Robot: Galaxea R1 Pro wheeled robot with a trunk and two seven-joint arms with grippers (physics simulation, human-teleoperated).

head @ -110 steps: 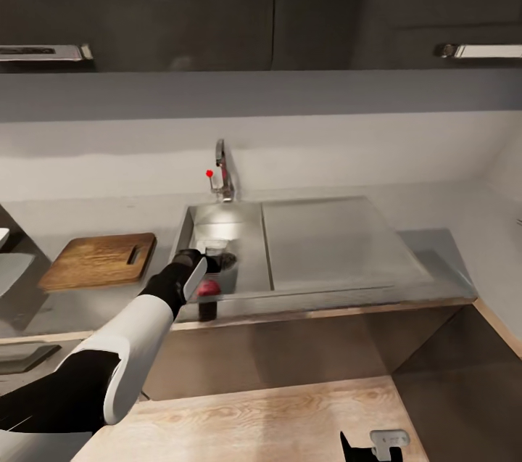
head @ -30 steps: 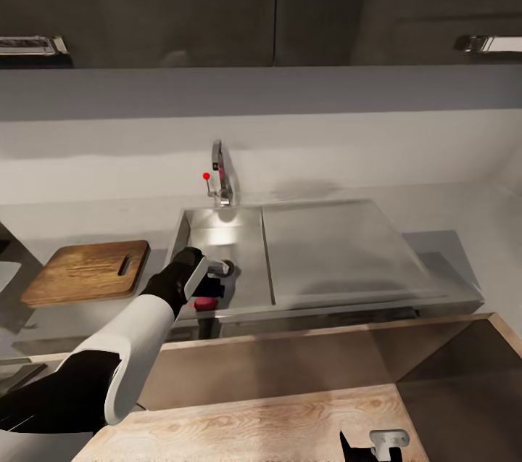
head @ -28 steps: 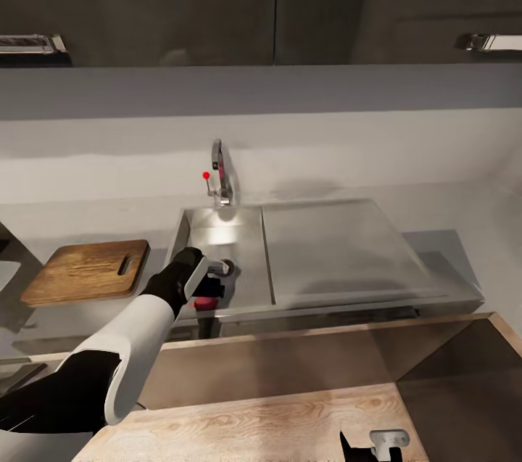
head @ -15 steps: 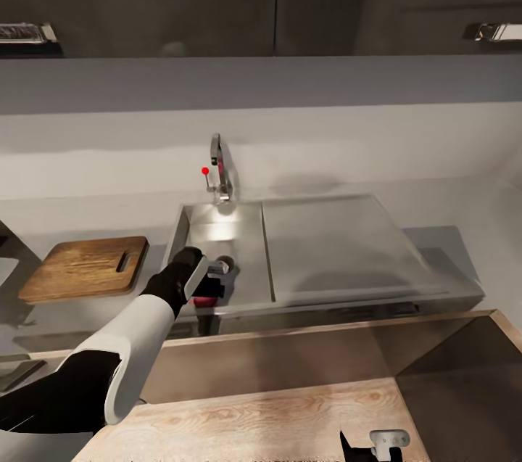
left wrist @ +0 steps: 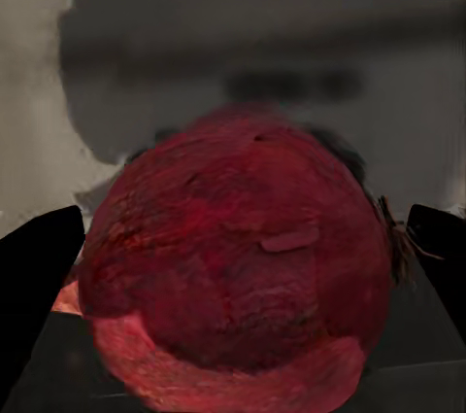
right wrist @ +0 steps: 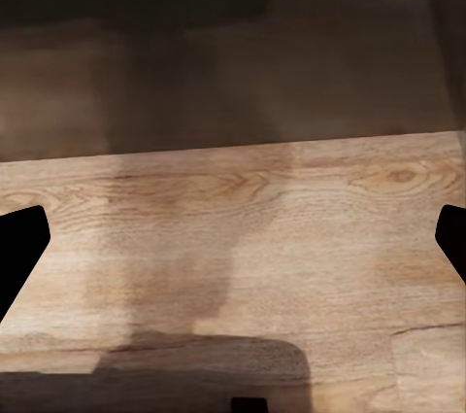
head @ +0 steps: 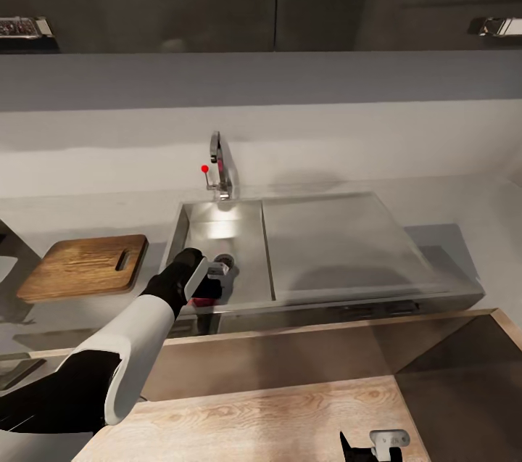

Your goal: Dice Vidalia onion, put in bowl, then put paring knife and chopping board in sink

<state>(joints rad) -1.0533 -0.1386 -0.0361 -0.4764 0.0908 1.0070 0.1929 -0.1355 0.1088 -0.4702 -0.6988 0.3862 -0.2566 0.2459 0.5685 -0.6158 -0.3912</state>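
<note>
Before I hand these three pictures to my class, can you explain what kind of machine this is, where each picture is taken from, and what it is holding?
It is a simulated wheeled robot with two arms. The wide picture comes from a camera on its head, looking down at a kitchen counter. The other two come from cameras near each end effector, looking along its fingers.

In the head view, the left end effector reaches into the sink, below the tap. The left wrist view shows its dark fingers either side of the Vidalia onion, which looks gripped. A chopping board lies on the countertop beside the sink.

The right end effector is open and holds nothing, hanging low over a pale wooden surface.
</note>
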